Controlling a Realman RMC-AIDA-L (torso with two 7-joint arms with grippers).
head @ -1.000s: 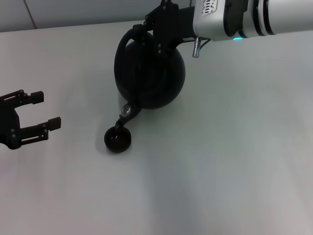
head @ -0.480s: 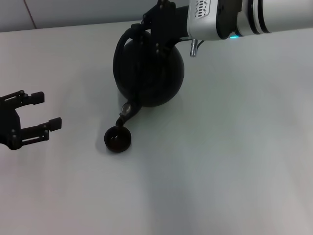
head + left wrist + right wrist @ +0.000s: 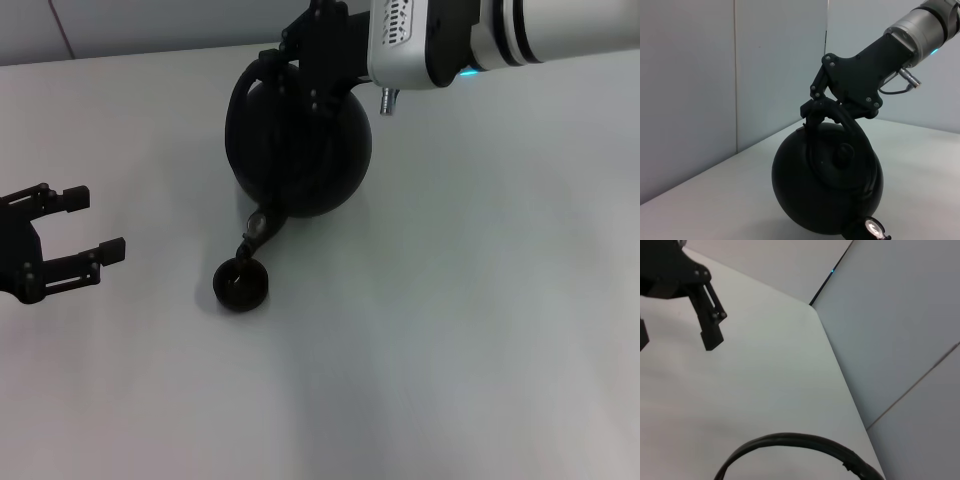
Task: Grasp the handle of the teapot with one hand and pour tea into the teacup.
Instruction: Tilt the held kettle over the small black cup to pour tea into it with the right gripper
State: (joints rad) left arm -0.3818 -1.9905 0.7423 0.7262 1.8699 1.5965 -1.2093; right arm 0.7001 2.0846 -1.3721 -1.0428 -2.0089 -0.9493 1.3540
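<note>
My right gripper [image 3: 305, 60] is clamped on the tall black arched handle [image 3: 250, 85] of the large round matte-black teapot [image 3: 300, 150], holding it tipped forward over the white table [image 3: 480, 300]. From my head camera the short curved spout [image 3: 258, 228] points down at the tiny round matte-black teacup [image 3: 241, 284], its tip right above the cup's rim (touching or not, I cannot tell).

The left wrist camera gives the side profile the head view lacks: the right gripper [image 3: 820, 107] pinching the top of the hoop [image 3: 845, 125], the small knobbed lid [image 3: 844, 155] facing sideways, the pot's belly [image 3: 810, 190] leaning. The teacup is out of that shot.

My right wrist camera catches only a curve of the handle [image 3: 795, 442].

My left gripper [image 3: 85, 225] hangs off to the left, fingers spread wide, holding nothing.
</note>
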